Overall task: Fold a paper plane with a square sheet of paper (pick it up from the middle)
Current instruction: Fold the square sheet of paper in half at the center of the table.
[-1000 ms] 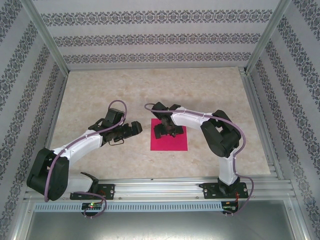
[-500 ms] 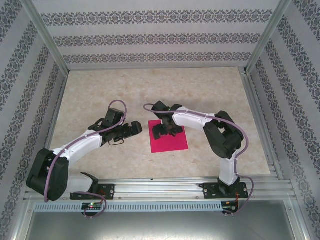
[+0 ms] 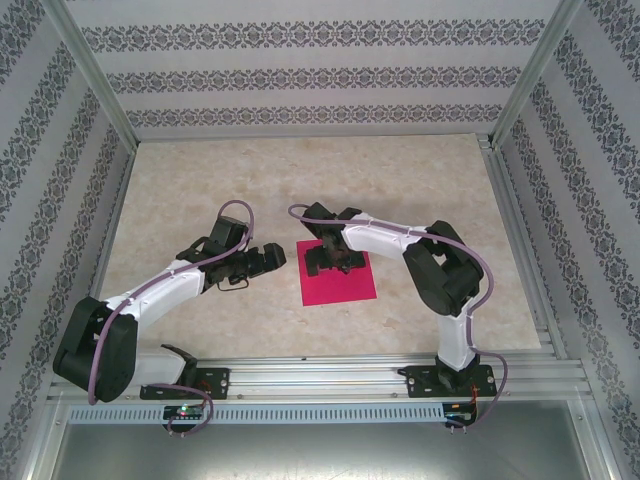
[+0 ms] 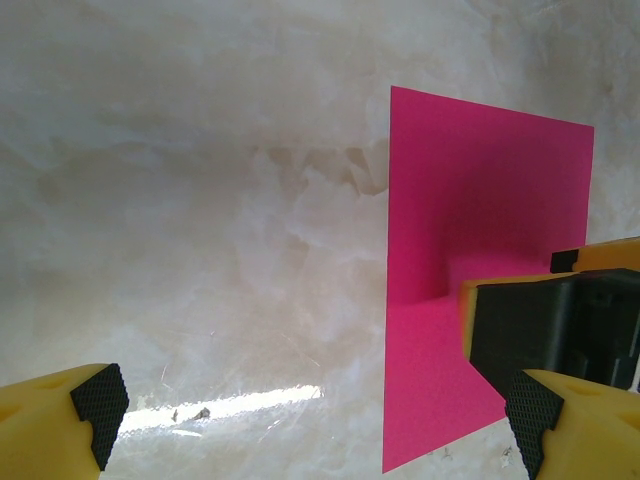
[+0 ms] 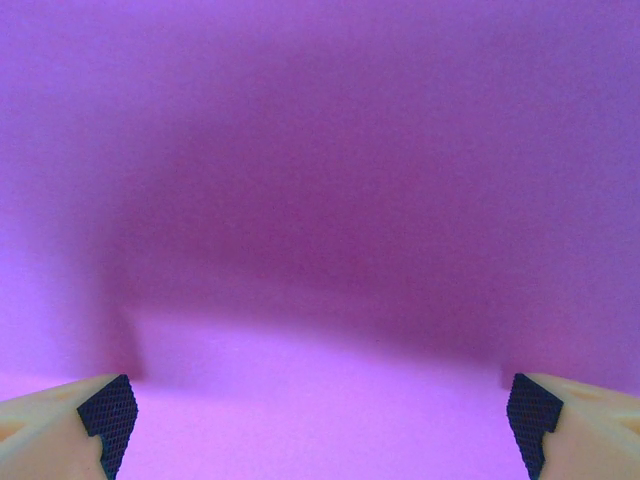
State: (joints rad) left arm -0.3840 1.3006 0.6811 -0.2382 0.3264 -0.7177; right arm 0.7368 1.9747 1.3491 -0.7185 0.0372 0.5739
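Observation:
The square sheet of paper lies flat on the marble table, magenta-pink, slightly askew. My right gripper is low over its far half, jaws open wide. In the right wrist view the sheet spreads under the gripper and both fingertips stand far apart, with nothing between them. My left gripper hovers just left of the sheet, open and empty. In the left wrist view the sheet lies to the right, my left gripper is over bare table, and a finger of the right gripper is on the paper.
The marble tabletop is ringed by aluminium rails and patterned walls. Both arm bases are bolted on the near rail. Bare table stretches behind and to the left of the sheet.
The sheet has turned slightly under the right gripper, its near right corner swinging a little further right. The right jaws have opened a touch wider. The left arm has stayed put.

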